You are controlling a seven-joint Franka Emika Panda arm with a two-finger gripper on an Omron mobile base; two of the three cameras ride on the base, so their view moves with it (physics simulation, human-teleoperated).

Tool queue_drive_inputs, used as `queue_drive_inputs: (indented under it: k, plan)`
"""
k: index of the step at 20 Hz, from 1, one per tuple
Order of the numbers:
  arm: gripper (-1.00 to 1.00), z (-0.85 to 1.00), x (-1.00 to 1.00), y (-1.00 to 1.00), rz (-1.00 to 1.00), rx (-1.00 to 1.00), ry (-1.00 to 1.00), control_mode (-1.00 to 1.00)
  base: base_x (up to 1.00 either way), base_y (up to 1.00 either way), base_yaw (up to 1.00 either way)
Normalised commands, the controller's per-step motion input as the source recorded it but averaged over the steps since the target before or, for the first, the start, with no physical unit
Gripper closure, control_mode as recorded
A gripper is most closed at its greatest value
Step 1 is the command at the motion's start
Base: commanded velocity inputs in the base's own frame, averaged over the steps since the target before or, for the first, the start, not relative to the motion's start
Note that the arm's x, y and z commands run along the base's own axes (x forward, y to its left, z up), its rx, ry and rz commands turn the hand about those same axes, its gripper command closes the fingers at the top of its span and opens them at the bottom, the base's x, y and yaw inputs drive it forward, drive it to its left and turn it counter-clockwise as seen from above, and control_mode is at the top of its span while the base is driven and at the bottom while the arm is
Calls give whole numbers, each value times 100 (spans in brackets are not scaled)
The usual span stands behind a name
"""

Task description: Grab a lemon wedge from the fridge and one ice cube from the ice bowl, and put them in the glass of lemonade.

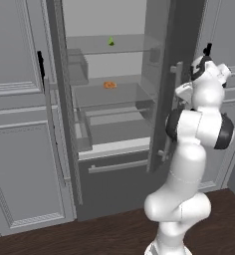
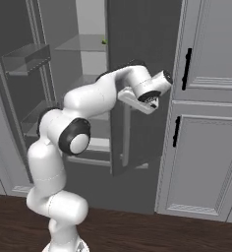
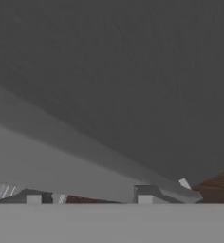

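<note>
The fridge (image 1: 114,149) stands open with both doors swung out. The lemon wedge (image 1: 111,41), tiny and yellow-green, sits on the top glass shelf and shows as a green speck past the door edge in the right base view (image 2: 104,42). My gripper (image 3: 88,197) is open. Its fingertips (image 3: 144,195) stand apart, close against the dark outer face of the right fridge door (image 2: 137,49), with nothing between them. My hand is at mid-door height, outside the fridge and to the right of the wedge. The ice bowl, ice cube and glass of lemonade are out of view.
A small flat orange item (image 1: 109,85) lies on the middle shelf. Door bins (image 2: 27,56) line the left door. Light grey panelled cabinets (image 2: 206,123) with black handles flank the fridge. The floor (image 1: 89,234) is dark wood.
</note>
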Motion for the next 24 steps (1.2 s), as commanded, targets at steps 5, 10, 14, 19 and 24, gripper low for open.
queue_drive_inputs:
  k: [5,10,14,19,24]
  plan:
    - [100,18,-74,-63,-1,-13,-51,-100,0,0,0]
    - [100,-25,-21,8,-19,-48,-100,-100,0,0,0]
    - [100,-2,-69,3,-41,-45,-56,-100,0,0,0]
    - [100,78,-97,8,-33,-24,-39,-100,0,0,0]
    - [100,70,-80,78,-10,-24,-35,-100,0,0,0]
